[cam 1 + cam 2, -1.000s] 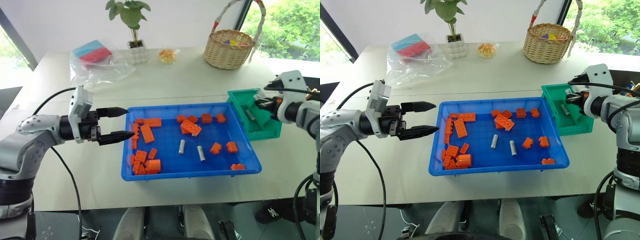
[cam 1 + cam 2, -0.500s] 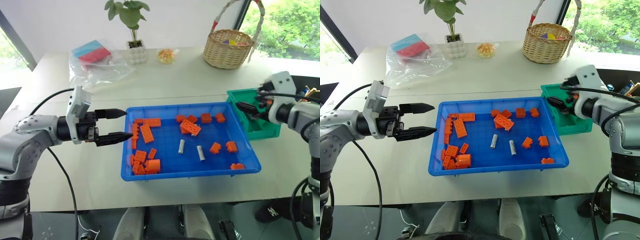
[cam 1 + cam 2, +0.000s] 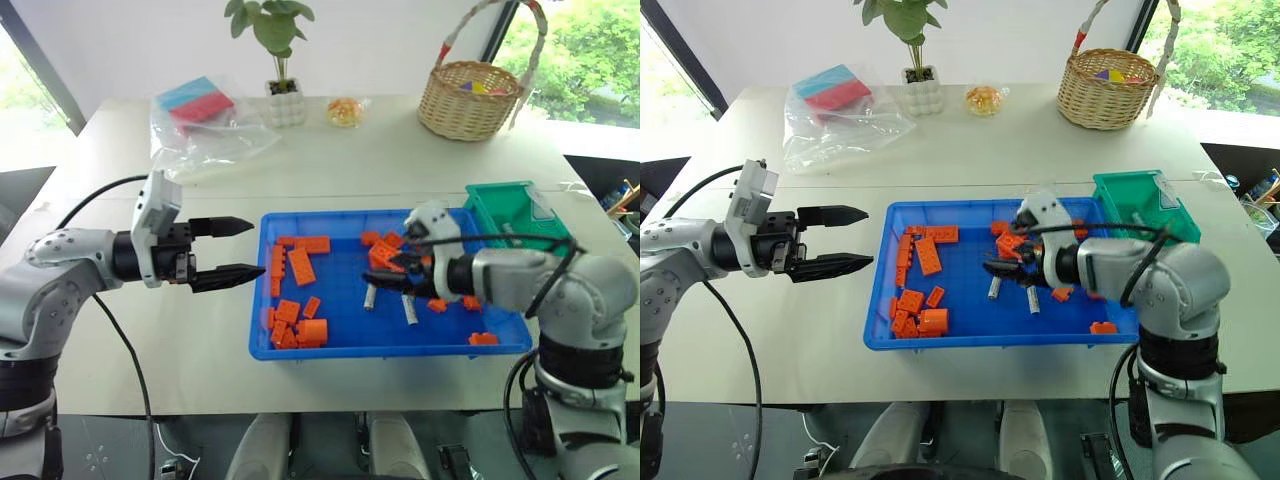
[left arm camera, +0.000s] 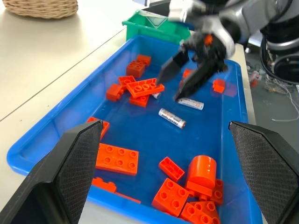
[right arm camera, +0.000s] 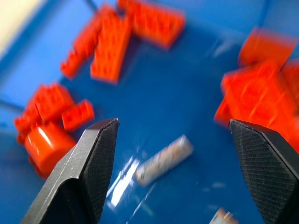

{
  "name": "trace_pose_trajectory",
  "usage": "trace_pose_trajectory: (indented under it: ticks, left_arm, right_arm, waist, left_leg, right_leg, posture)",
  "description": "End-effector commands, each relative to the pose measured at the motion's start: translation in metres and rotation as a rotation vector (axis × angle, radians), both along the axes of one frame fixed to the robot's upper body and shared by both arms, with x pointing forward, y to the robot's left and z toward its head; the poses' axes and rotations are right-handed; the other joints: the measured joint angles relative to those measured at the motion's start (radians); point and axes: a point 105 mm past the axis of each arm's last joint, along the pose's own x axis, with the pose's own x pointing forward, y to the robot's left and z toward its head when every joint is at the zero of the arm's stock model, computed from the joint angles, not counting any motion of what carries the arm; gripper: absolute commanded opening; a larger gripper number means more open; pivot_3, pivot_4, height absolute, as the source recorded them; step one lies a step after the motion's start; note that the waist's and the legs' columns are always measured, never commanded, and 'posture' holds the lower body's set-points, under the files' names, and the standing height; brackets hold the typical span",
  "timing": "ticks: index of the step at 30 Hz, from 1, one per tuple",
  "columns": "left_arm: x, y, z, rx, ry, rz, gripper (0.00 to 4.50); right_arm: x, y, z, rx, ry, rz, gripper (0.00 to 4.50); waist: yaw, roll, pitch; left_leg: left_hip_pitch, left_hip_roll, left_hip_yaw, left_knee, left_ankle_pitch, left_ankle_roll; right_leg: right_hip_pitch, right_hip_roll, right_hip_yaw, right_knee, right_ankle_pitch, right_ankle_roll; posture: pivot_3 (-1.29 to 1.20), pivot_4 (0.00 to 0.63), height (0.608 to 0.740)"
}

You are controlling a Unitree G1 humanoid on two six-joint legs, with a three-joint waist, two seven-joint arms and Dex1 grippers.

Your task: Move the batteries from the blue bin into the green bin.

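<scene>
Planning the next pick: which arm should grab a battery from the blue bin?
Right. The right gripper hangs open inside the blue bin, just above the two batteries, and the green bin stands upright. The left gripper waits open outside the bin's left end.

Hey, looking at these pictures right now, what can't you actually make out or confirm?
- Inside of the green bin: in the head views its floor shows only in part, so no count of batteries there.
- Battery in the right wrist view: motion blur, label unreadable; a second one is cut off by the frame edge.
- Basket contents: the rim hides all but some colour.
- Plastic bag: crinkled film obscures what the coloured items are.
</scene>
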Motion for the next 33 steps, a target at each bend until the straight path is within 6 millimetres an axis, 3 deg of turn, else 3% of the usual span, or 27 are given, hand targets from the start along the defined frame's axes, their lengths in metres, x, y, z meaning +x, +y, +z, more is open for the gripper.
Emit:
trace_pose_trajectory:
  ticks: [1,10,18,21,27,33]
  left_arm:
    - [-0.003,-0.001,0.012,0.001,-0.049,-0.015,4.5]
    - [-0.004,0.001,0.014,0.004,-0.049,-0.013,4.5]
    - [-0.004,0.003,0.015,0.003,-0.052,-0.005,4.5]
    - [-0.004,0.003,0.015,0.001,-0.054,-0.004,4.5]
    - [-0.002,0.003,0.017,-0.001,-0.062,0.001,4.5]
    - [0.0,0.004,0.018,-0.002,-0.067,0.002,4.5]
  right_arm:
    - [-0.002,0.006,0.0,0.021,0.006,0.004,3.85]
    - [-0.003,0.022,-0.015,0.036,0.093,0.016,3.85]
    - [-0.004,0.018,-0.032,-0.054,0.128,-0.002,3.85]
    - [-0.005,0.019,-0.034,-0.074,0.13,0.005,2.99]
    - [-0.004,0.021,-0.037,-0.097,0.123,0.009,0.05]
    - [-0.004,0.021,-0.029,-0.088,0.09,0.027,0.07]
  waist:
    - [-0.008,0.0,0.0]
    - [-0.018,0.0,0.0]
    - [-0.017,0.0,0.0]
    - [-0.017,0.0,0.0]
    - [-0.018,0.0,0.0]
    - [-0.018,0.0,0.0]
  left_leg:
    - [0.0,0.0,0.0,0.0,0.0,0.0]
    - [0.001,0.001,0.0,0.0,0.0,0.0]
    - [0.002,0.0,0.0,0.0,0.0,0.0]
    - [0.003,0.0,0.0,0.0,0.0,0.0]
    - [0.004,0.0,0.0,0.0,0.0,0.0]
    - [0.004,0.001,0.0,0.0,0.0,0.0]
  right_leg:
    - [0.0,0.0,0.0,0.0,0.0,0.0]
    - [0.0,0.001,0.0,0.001,0.0,0.0]
    - [0.001,0.001,0.0,0.001,0.0,0.0]
    - [0.002,0.001,0.0,0.001,0.0,0.0]
    - [0.003,0.001,0.0,0.001,0.0,0.0]
    - [0.003,0.002,0.0,0.001,0.0,0.0]
  posture:
    - [0.0,0.15,0.702]
    - [0.0,0.15,0.702]
    - [0.0,0.15,0.702]
    - [0.0,0.15,0.702]
    - [0.0,0.15,0.702]
    - [0.0,0.15,0.702]
